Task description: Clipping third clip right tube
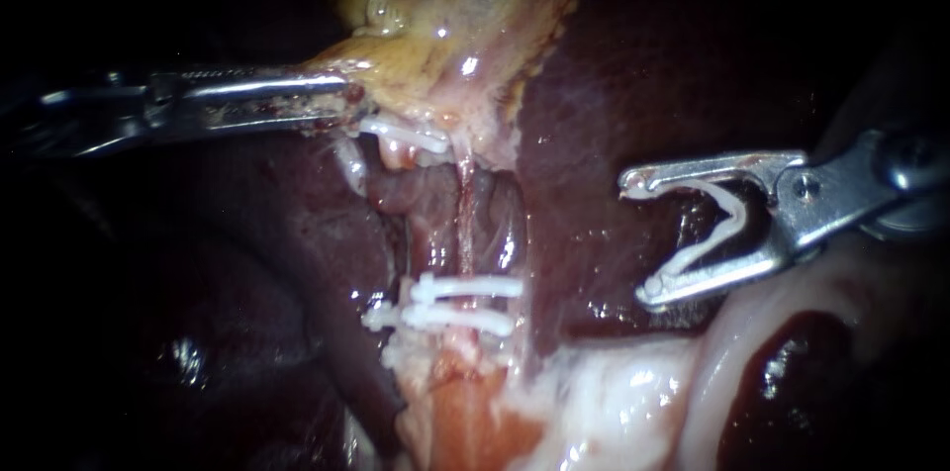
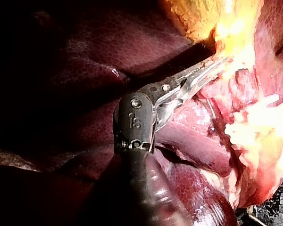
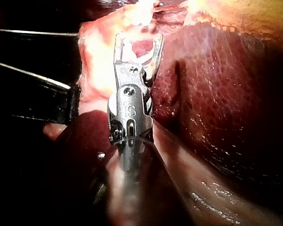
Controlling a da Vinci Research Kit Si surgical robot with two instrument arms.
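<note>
Okay, my left instrument (image 1: 341, 100) is reaching in from the left, and its end effector is pinching the yellowish lower edge of the gallbladder (image 1: 445, 16), jaws pressed together on that tissue. I am judging that the pull is there to draw the gallbladder away from the liver (image 1: 614, 85), so that the right tube (image 1: 465, 219) is lying stretched and bare.

My right instrument (image 1: 636, 238) is hovering over the liver, well apart from the tube and off to its right. Its end effector is standing wide with the loaded clip (image 1: 734, 214) seated between the jaws, one leg lying against each jaw. It is being carried open, I take it, so that the legs can slide round the tube from the side.

Counting now: two instruments and four white clips. One clip is sitting in my right jaws. Two lower clips (image 1: 475, 287) are lying close together across the tube. One upper clip (image 1: 406, 133) is sitting just beside my left jaws. Whether that upper clip is also crossing the right tube I am not able to say. The bare stretch between is looking like the place for the loaded one.
</note>
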